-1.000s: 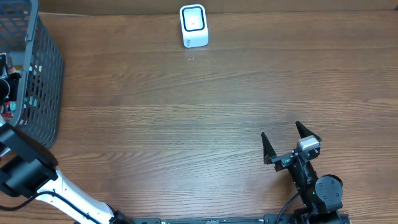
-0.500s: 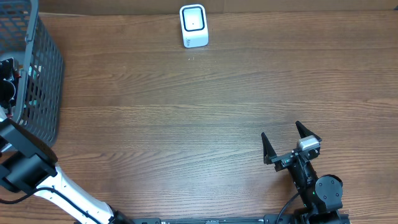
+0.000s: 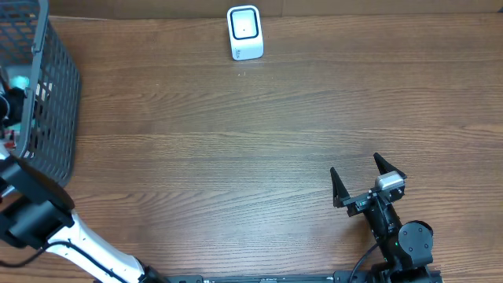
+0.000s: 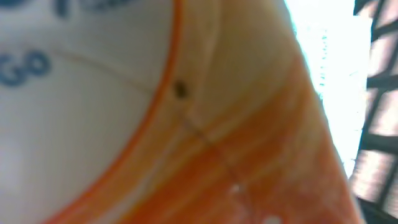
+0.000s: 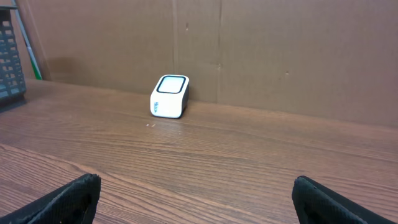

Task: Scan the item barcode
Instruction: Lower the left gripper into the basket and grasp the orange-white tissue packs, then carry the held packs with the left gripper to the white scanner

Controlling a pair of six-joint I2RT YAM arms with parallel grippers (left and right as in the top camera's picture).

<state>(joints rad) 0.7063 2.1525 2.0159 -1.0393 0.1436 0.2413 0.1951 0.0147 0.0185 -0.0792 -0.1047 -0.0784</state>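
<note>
Overhead cam, anyone see what changed? To me the right pincer (image 3: 368,182) is parked over the near side of the table (image 3: 236,157) with its fingers spread wide, same spot as a second ago. The scanner (image 3: 244,33) at the far edge hasn't budged either.

Reply: All the action's on the left. The left pincer (image 3: 6,110) is down in the basket (image 3: 55,102) at the frame edge and has shifted a little in there; a teal bit (image 3: 17,79) now shows beside it. Its wrist cam is filled by a blurry white-and-orange packet (image 4: 155,124) with blue letters, right up against the lens. Can't tell if the fingers are pinching it or spread, since none of them show. My guess is it's at the grab stage. So the packet is in the basket, well apart from the scanner, and nothing's scanned yet.
</note>
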